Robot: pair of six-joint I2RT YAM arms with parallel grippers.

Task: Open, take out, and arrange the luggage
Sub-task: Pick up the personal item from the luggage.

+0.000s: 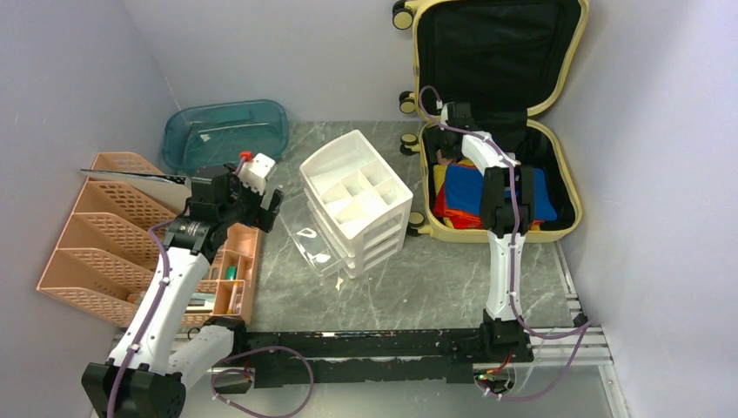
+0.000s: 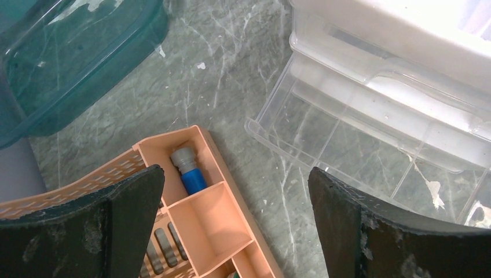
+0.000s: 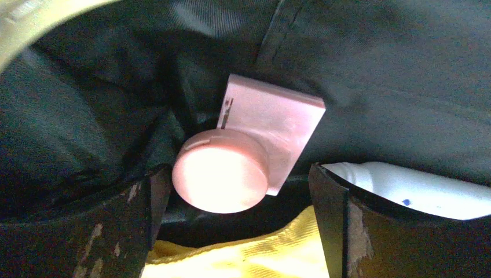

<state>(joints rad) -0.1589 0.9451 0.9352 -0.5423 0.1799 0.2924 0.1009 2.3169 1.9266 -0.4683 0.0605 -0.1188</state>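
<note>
We saw the luggage point(image 1: 570, 187) lying open at the table's far right corner, its lid leaning on the back wall. The right gripper point(image 3: 236, 174) reached inside with jaws spread wide, holding nothing and flanking a round pink case point(image 3: 220, 171). The case lay against a flat pink box point(image 3: 272, 124) whose small dark marking was too fine to read. The wrist view showed these, along with a white tube point(image 3: 417, 188) and yellow cloth point(image 3: 255, 255). The overhead view showed folded blue, red and yellow fabric point(image 1: 474, 187). The left gripper point(image 2: 234, 171) hung fully open and empty above a peach organizer point(image 2: 197, 220), between a teal tray point(image 1: 224, 131) and a white drawer unit point(image 1: 357, 196). Bare marble tabletop point(image 1: 435, 279) lay between the unit and the luggage.
</note>
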